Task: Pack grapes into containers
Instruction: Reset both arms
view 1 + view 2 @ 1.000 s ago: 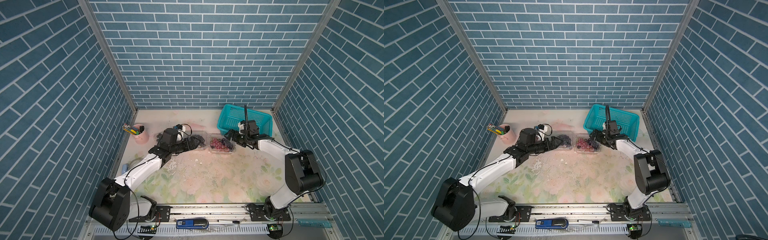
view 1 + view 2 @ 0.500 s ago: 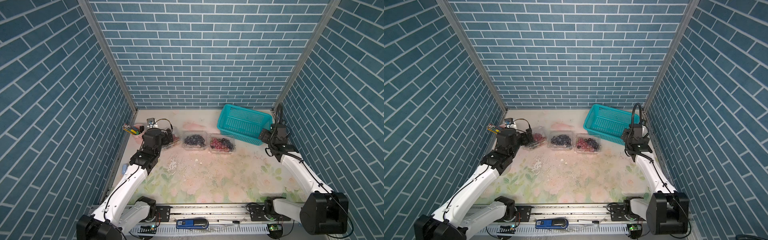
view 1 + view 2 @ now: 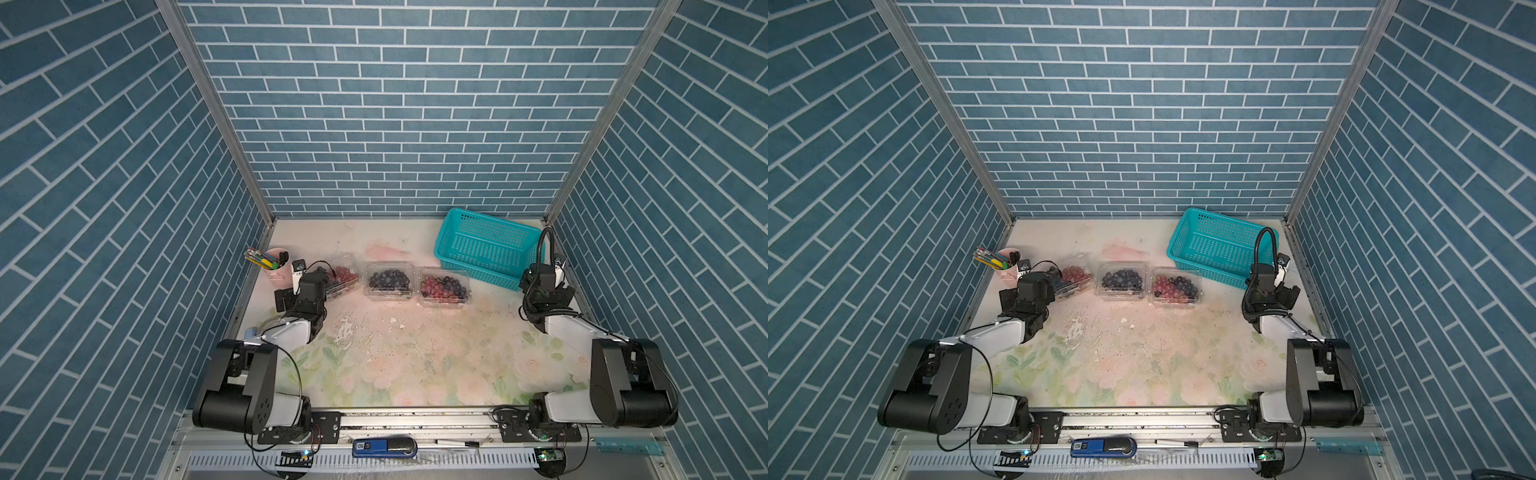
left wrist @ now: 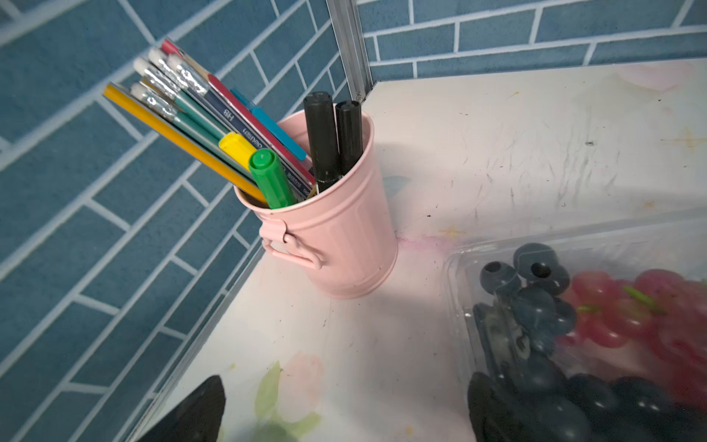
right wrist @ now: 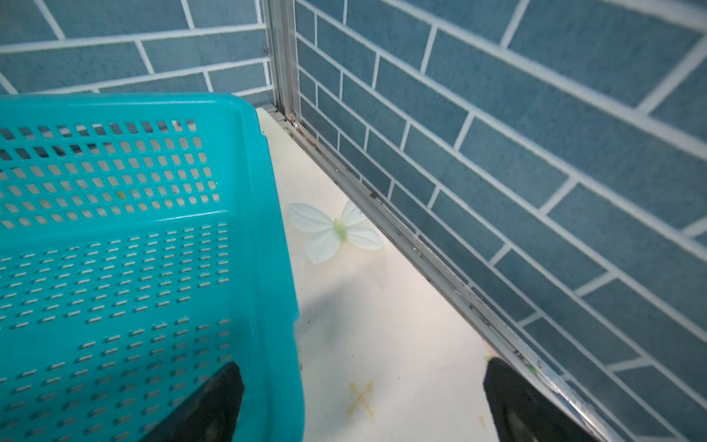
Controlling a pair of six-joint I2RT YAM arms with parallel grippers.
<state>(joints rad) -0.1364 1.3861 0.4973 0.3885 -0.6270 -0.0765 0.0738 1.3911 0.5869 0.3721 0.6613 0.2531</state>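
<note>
Three clear, shallow plastic clamshell containers [image 3: 389, 280] stand in a row on the floral-print table [image 3: 415, 365]. Each contains glossy round grapes [image 3: 442, 286], dark purple, red or both. The left hand [image 4: 344, 413] is spread wide and empty, near the pink metal pen cup [image 4: 344, 245], with one finger over the leftmost container's corner. The right hand [image 5: 363, 409] is spread wide and empty, straddling the side wall of the teal perforated plastic basket [image 5: 114, 268].
</note>
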